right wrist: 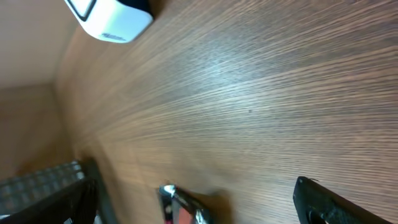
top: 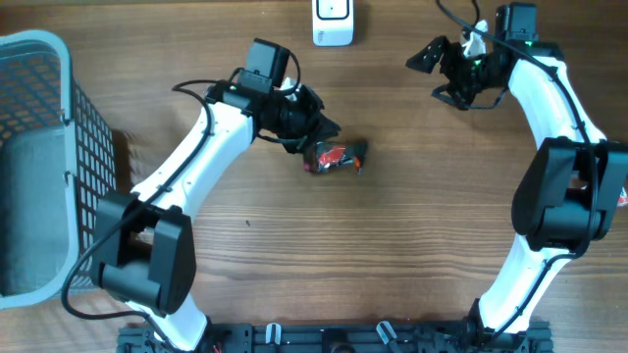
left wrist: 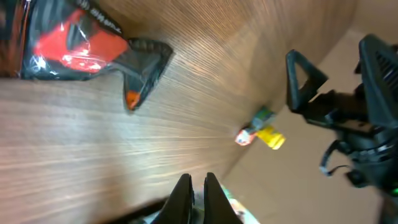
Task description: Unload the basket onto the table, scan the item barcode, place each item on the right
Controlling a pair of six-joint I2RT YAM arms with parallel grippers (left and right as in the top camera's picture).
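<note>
Near the middle of the table (top: pixel 392 245), you had the item (top: pixel 334 155), a small red and black shiny packet, lying flat on the wood. Your left gripper (top: pixel 329 129) sat just beside the packet's upper left edge. From above you could not tell whether the two touched. In the left wrist view its fingers (left wrist: pixel 181 193) were pressed together with nothing between them, and the packet (left wrist: pixel 74 43) lay apart from the tips, up in the far corner of the view.

At the back edge of the table stood the white scanner (top: pixel 334 22), well apart from the packet. Your right gripper (top: pixel 437 75) was off to the scanner's right with its jaws spread wide and empty. Its own camera showed one finger (right wrist: pixel 326 202) at the lower right, bare wood between the fingers, the scanner (right wrist: pixel 112 18) at the top, and a glinting edge of the packet (right wrist: pixel 177 205) at the bottom.

On your left side, a light blue basket (top: pixel 39 59) stood at the table's edge.
</note>
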